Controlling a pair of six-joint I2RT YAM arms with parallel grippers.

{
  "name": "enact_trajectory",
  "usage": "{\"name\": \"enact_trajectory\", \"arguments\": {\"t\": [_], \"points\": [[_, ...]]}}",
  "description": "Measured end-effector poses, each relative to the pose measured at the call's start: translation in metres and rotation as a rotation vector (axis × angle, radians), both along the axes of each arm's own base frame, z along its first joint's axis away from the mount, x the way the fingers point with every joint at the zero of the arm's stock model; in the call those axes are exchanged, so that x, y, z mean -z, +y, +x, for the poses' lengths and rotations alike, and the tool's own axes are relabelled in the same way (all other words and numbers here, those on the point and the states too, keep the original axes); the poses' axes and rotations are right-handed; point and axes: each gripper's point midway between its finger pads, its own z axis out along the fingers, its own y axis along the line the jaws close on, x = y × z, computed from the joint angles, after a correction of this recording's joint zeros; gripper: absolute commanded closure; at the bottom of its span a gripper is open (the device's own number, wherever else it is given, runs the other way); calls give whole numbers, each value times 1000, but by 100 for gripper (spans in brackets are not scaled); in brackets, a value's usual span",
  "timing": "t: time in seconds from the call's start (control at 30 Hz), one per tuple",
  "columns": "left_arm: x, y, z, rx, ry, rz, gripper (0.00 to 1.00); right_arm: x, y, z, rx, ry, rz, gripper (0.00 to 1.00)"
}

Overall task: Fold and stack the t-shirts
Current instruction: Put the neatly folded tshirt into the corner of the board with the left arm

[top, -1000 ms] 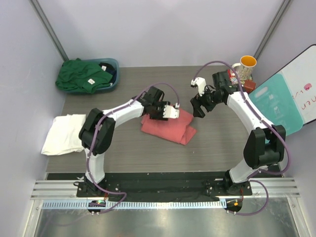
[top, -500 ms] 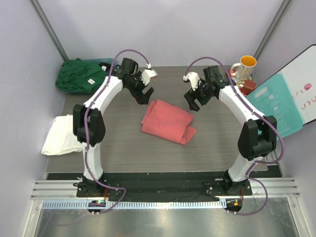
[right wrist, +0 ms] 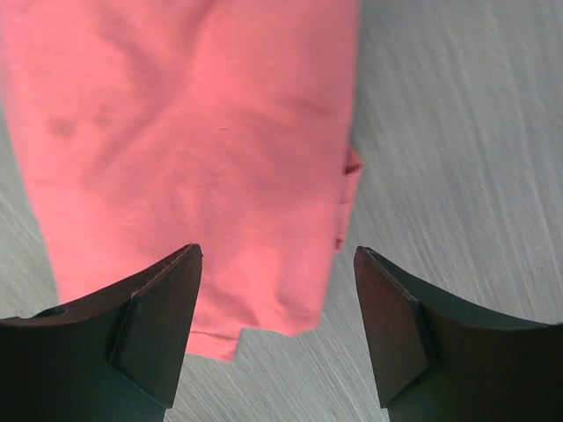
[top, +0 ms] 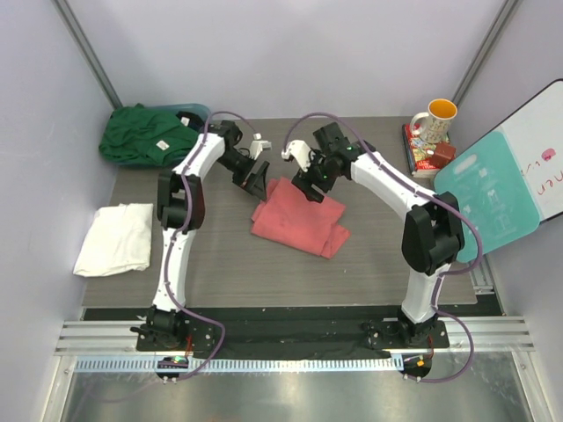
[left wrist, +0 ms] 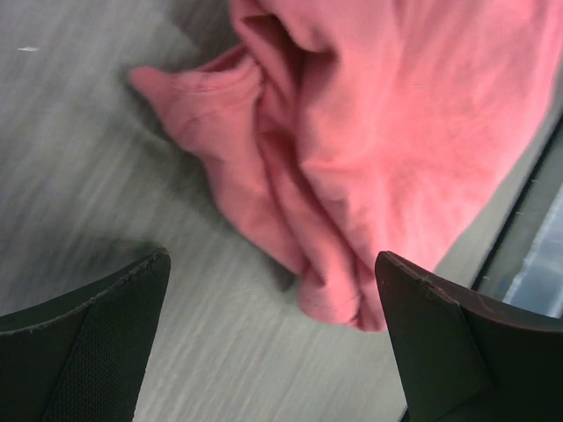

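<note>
— Grey plank-pattern table (top: 378, 255), pale walls on three sides. Coral-red t-shirt (top: 299, 220) lies mid-table, roughly folded, rumpled at its far-left corner. White t-shirt (top: 114, 239) lies flat at the left edge. The dark green t-shirt (top: 145, 134) is heaped over the teal tub (top: 206, 114) in the far left corner.

— Arms?

— Both are at the coral shirt's far edge. Left gripper (top: 255, 178) sits just off the far-left corner, jaws spread wide, nothing between them. Right gripper (top: 310, 186) is over the far edge, fingers apart, also empty. Its wrist view shows cloth under the gap and bare table to one side.

— Step, as you read it?

— Likely a two-handed pinch along the far edge, to fold it over or tidy it. Judgement only.

— What makes it go well?

— The left wrist view shows bunched layers and a hem poking out at that corner. The left should come down on the whole bunch, not the top ply alone, or the fold may open on lifting. The right should bite near the edge, not mid-panel. Close together, lift level, keep the cloth taut between them.

— Risk?

— An uneven grip could drag the shirt askew. The white one is well apart, so any carry there wants to stay low.
</note>
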Motion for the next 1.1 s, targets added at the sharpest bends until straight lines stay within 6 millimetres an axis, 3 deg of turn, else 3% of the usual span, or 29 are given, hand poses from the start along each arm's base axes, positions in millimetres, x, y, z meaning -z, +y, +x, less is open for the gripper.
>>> {"name": "enact_trajectory", "arguments": {"t": [0.1,0.43,0.73,1.1], "points": [[-2,-5,-9,-4,62,-37,0,11,6,-12,-46,23,-16,27],[-5,-23,-20,-8,183,-171,0,73,-25,-36,-67,149,-136,28],[-4,-34,-33,-19,269,-198,0,98,-39,-54,-72,202,-174,28],[-6,-60,-55,14,335,-199,0,99,-36,-47,-53,195,-167,28]]}}
